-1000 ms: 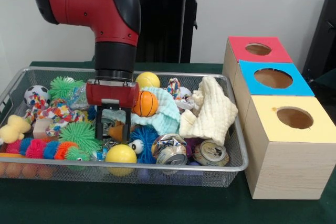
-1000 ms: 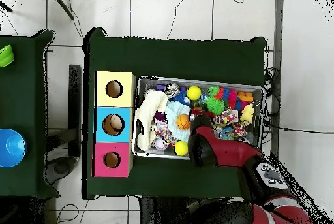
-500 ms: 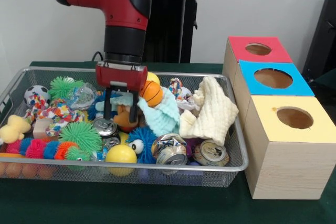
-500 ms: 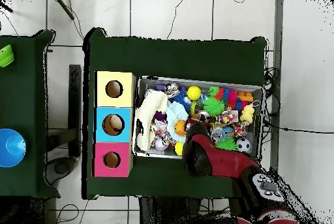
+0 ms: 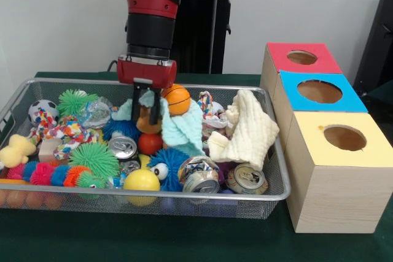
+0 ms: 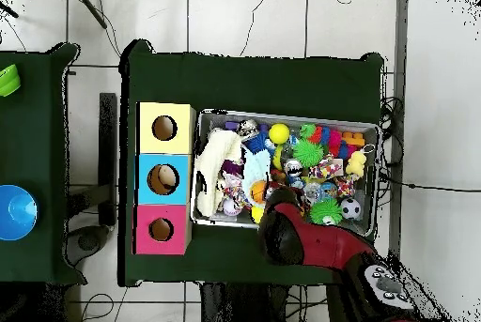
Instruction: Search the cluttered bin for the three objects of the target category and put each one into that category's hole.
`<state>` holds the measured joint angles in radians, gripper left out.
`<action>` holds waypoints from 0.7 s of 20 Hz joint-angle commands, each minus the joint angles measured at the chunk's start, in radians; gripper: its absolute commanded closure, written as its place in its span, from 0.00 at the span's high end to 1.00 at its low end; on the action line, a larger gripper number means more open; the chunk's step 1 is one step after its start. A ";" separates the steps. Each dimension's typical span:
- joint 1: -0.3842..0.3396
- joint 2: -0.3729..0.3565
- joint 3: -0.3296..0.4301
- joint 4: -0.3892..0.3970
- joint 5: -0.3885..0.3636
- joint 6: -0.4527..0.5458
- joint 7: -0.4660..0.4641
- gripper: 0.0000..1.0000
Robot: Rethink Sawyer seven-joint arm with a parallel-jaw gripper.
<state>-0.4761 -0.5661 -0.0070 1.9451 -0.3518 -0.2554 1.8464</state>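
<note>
My gripper (image 5: pixel 147 115) hangs over the middle of the wire bin (image 5: pixel 270 196). It is open around an orange-brown toy (image 5: pixel 147 123) in the clutter. A teal cloth (image 5: pixel 181 130) lies beside it and drapes down to the right. A small basketball (image 5: pixel 178 98) rests against that cloth beside the right finger. Three crushed cans (image 5: pixel 123 148) (image 5: pixel 198 180) (image 5: pixel 247 178) lie in the bin's front half. In the overhead view the red arm (image 6: pixel 301 238) hides the gripper.
To the right stand the red box (image 5: pixel 279 65), blue box (image 5: pixel 288 105) and yellow box (image 5: pixel 334 188), each with a round hole on top. The bin also holds a cream cloth (image 5: pixel 249 130), a yellow ball (image 5: pixel 141 180), a red ball (image 5: pixel 150 143), spiky toys and a soccer ball (image 5: pixel 40 110).
The gripper has risen out of the clutter and shifted slightly right, pushing the orange-brown toy, teal cloth and basketball toward the back. A red ball and a can are now uncovered below.
</note>
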 commanded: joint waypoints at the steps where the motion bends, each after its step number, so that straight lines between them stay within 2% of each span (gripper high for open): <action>1: 0.017 0.011 0.014 0.050 0.026 0.016 0.172 0.00; 5: -0.019 0.002 0.052 0.053 0.012 0.052 0.160 0.00; 14: -0.024 -0.007 0.053 0.050 -0.007 0.046 0.142 0.00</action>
<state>-0.4859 -0.5677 -0.0134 1.9759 -0.3516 -0.2556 1.8464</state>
